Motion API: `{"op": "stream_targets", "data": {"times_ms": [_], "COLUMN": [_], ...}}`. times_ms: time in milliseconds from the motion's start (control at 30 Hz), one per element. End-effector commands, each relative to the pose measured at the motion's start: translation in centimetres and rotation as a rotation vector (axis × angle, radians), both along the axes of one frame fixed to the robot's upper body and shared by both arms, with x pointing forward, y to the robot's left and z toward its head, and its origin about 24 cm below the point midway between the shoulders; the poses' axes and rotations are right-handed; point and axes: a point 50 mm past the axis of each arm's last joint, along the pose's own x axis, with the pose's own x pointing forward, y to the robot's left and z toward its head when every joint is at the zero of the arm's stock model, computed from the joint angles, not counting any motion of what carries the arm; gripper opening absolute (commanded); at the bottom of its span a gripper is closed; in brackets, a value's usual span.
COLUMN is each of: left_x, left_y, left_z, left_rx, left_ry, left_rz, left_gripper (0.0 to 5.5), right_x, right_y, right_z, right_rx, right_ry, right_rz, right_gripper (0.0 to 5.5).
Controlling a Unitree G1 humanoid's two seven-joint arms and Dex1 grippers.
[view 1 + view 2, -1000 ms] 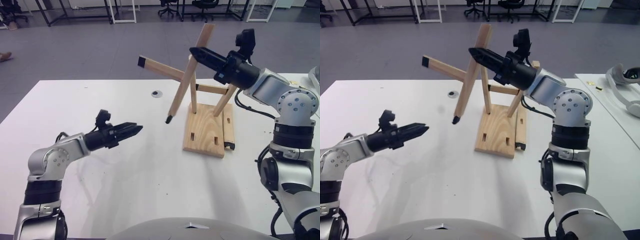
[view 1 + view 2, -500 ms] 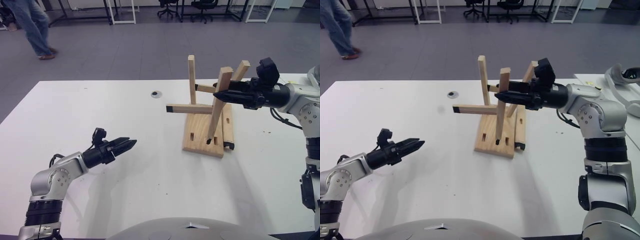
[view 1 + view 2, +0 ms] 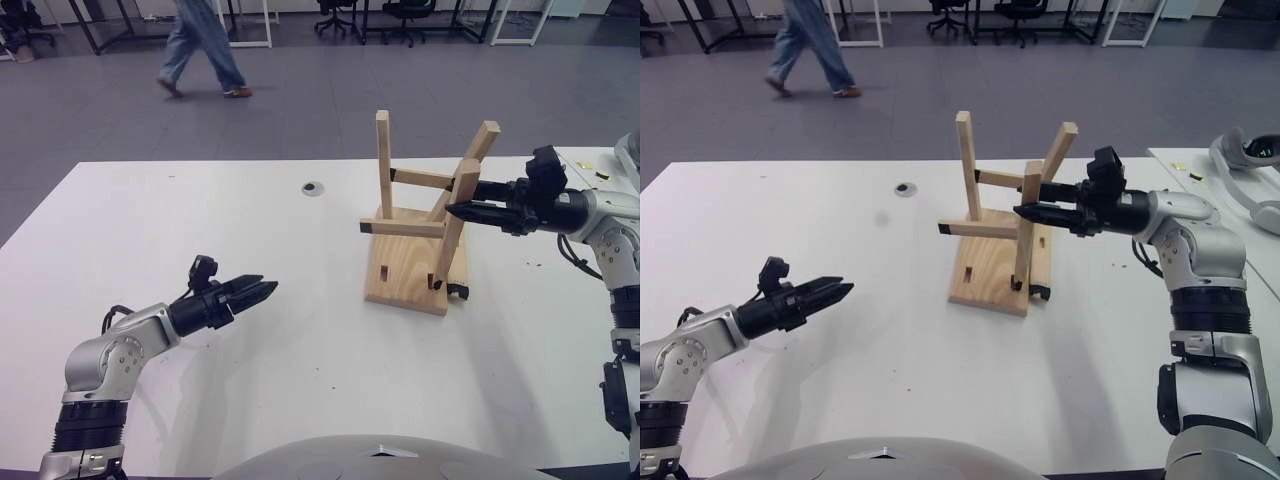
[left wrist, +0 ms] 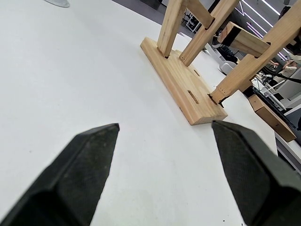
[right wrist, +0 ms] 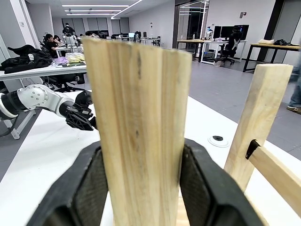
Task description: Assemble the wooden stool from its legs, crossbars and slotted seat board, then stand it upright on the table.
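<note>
While the slotted seat board point(image 3: 410, 285) lies flat on the bench point(image 3: 200, 220) with a far leg pair point(image 3: 383, 160) already standing in it, the left eye view shows the right end effector point(image 3: 458, 210) clamped on a third leg point(image 3: 448, 245). That leg's foot rests at a near slot, and its crossbar point(image 3: 400, 228) juts sideways. A loose leg point(image 3: 457, 268) lies against the board's edge. By my judgement, seating these legs and turning the stool upright remain.

The left end effector point(image 3: 262, 290) hovers well apart from the board. In the left wrist view its fingers point(image 4: 80, 174) are spread wide and hold nothing. In the right wrist view the pads point(image 5: 89, 188) squeeze the third leg.

A second ago that leg hung tilted high above the board; it has since come down to the slot.
</note>
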Motion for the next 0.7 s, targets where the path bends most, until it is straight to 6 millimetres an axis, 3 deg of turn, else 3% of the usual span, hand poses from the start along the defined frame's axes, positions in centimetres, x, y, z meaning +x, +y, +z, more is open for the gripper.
{"op": "stream_targets", "data": {"times_ms": [33, 333, 700], "left_x": [0.1, 0.0, -0.2], "left_y": [0.2, 0.0, -0.3], "left_z": [0.2, 0.2, 0.1], "left_rx": [0.039, 0.026, 0.017], "left_ry": [-0.009, -0.011, -0.01], "left_rz": [-0.005, -0.006, -0.014], "left_gripper": [3.63, 3.63, 3.63], "right_x": [-0.2, -0.1, 0.4], "right_y": [0.8, -0.3, 0.0], "right_z": [0.8, -0.1, -0.9], "right_rx": [0.031, 0.033, 0.026], "right_ry": [-0.029, -0.002, -0.004], "right_rz": [0.029, -0.021, -0.028], "right_gripper": [2.05, 2.05, 2.05]}}
